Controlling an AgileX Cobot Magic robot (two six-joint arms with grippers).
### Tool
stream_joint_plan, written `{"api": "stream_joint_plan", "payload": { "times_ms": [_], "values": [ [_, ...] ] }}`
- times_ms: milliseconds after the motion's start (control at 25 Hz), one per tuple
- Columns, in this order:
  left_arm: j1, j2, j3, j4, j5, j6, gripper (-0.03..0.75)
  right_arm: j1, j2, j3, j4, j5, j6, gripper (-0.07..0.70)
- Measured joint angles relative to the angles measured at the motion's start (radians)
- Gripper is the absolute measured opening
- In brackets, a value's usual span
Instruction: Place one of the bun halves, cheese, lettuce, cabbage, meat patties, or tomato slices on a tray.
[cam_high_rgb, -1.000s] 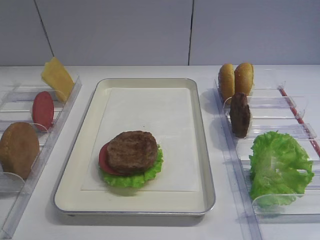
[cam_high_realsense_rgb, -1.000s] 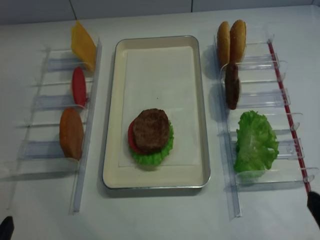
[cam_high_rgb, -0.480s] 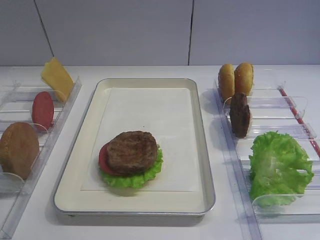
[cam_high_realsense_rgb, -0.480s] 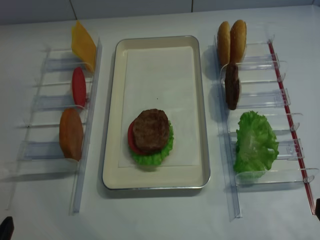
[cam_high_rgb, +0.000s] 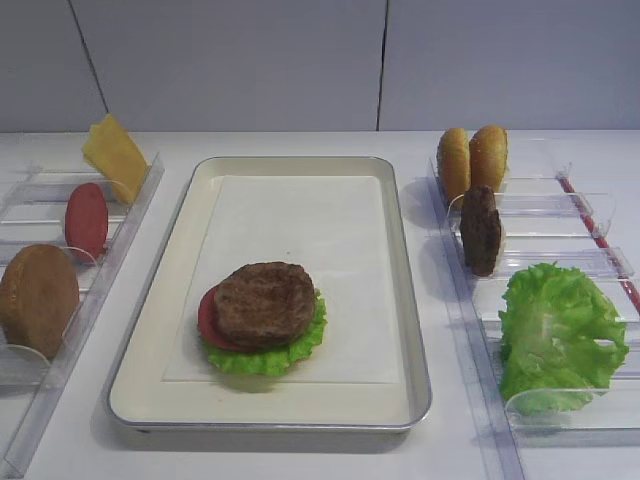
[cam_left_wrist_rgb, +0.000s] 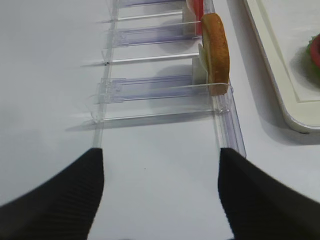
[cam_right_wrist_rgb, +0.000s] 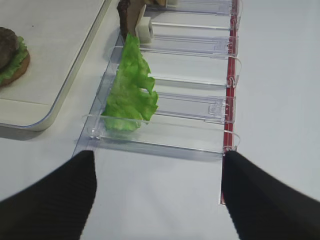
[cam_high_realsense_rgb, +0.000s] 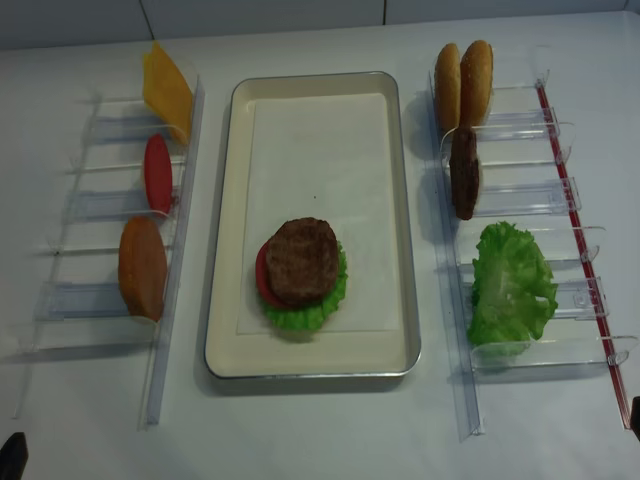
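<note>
The cream-white tray (cam_high_rgb: 270, 395) lies in the middle of the white desk (cam_high_realsense_rgb: 320, 430), lined with white paper. Toward its near end sits a stack: a meat patty (cam_high_rgb: 263, 303) on top, a tomato slice (cam_high_rgb: 207, 322) poking out at its left edge, and frilly lettuce (cam_high_rgb: 275, 357) under both. From the right wrist view a brown bun edge (cam_right_wrist_rgb: 19, 69) shows beneath the lettuce at the bottom of the stack.

Left of the tray, a clear slotted rack (cam_high_realsense_rgb: 105, 205) holds, from far to near, the cheese slice (cam_high_rgb: 115, 156) leaning upright, a second tomato slice (cam_high_rgb: 86, 219) on edge, and a bun half (cam_high_rgb: 37, 299) standing on edge. Right of the tray, another clear rack (cam_high_realsense_rgb: 530, 200) with a red strip along its outer side holds two bun halves (cam_high_rgb: 471, 160) side by side at the far end, a second patty (cam_high_rgb: 481, 229) on edge in the next slot, and a big lettuce leaf (cam_high_rgb: 556, 332) in the near slots.

Both hands hang well back from the food, at the near edge of the desk. The right hand (cam_right_wrist_rgb: 155, 195) is spread, its two black fingers (cam_right_wrist_rgb: 265, 200) wide apart with nothing between them, pointing at the near end of the right rack. The left hand (cam_left_wrist_rgb: 160, 195) is likewise spread and empty, its fingers (cam_left_wrist_rgb: 55, 195) framing bare desk just short of the left rack.
</note>
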Motion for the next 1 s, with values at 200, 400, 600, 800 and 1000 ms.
{"api": "stream_joint_plan", "payload": {
  "times_ms": [200, 400, 600, 800, 1000],
  "values": [
    [0.0, 0.0, 0.0, 0.0, 0.0, 0.0, 0.459, 0.0, 0.0, 0.0, 0.0, 0.0, 0.0, 0.535],
    [0.0, 0.0, 0.0, 0.0, 0.0, 0.0, 0.459, 0.0, 0.0, 0.0, 0.0, 0.0, 0.0, 0.533],
    [0.0, 0.0, 0.0, 0.0, 0.0, 0.0, 0.459, 0.0, 0.0, 0.0, 0.0, 0.0, 0.0, 0.533],
    [0.0, 0.0, 0.0, 0.0, 0.0, 0.0, 0.459, 0.0, 0.0, 0.0, 0.0, 0.0, 0.0, 0.533],
    [0.0, 0.0, 0.0, 0.0, 0.0, 0.0, 0.459, 0.0, 0.0, 0.0, 0.0, 0.0, 0.0, 0.533]
  ]
}}
